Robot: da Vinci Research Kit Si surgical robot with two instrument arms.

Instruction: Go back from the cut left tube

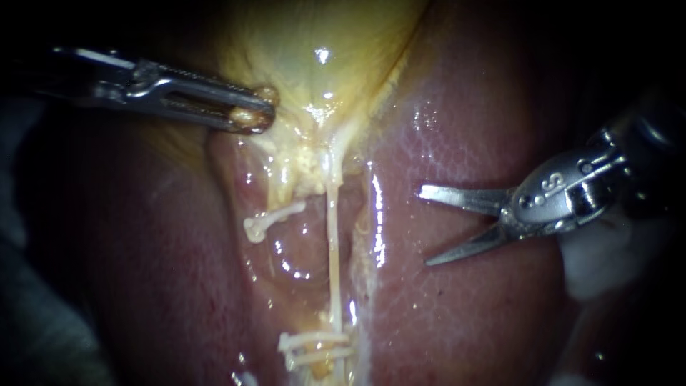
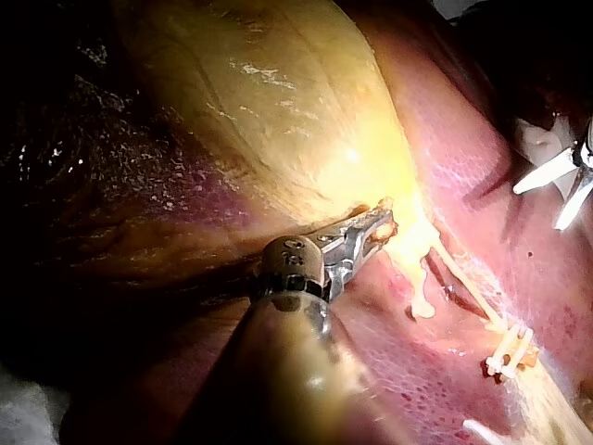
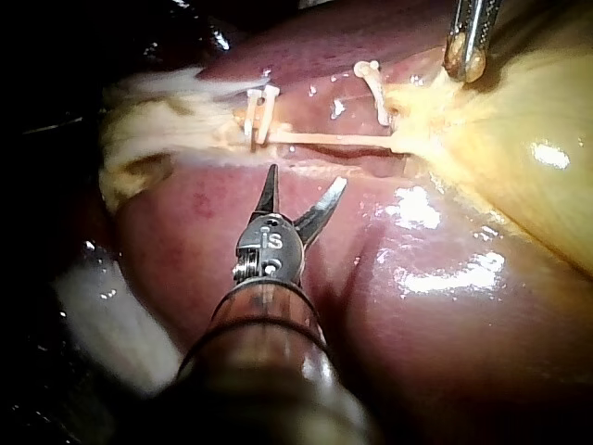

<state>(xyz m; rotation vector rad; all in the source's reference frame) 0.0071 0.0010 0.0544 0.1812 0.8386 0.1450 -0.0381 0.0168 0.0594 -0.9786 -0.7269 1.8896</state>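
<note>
— Where does the cut left tube (image 1: pixel 275 216) lie, and how would it handle?
— Its clipped stump sits left of the whole tube (image 1: pixel 333 236), just near of the gallbladder (image 1: pixel 314 57). It looks soft, wet and easily torn, so it is best not gripped at all.
— And the instruments?
— The left instrument (image 1: pixel 254 116) has its jaws clamped on the gallbladder's neck. The right instrument (image 1: pixel 424 226) holds its blade-like jaws apart, gripping nothing, over the liver (image 1: pixel 457 314) and right of both tubes. Open room lies further right, though the sharp tips should stay off the liver's surface

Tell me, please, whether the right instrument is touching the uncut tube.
Apart. The endoscope view shows bare liver between the uncut tube and the right instrument, whose jaws stand open.
</note>
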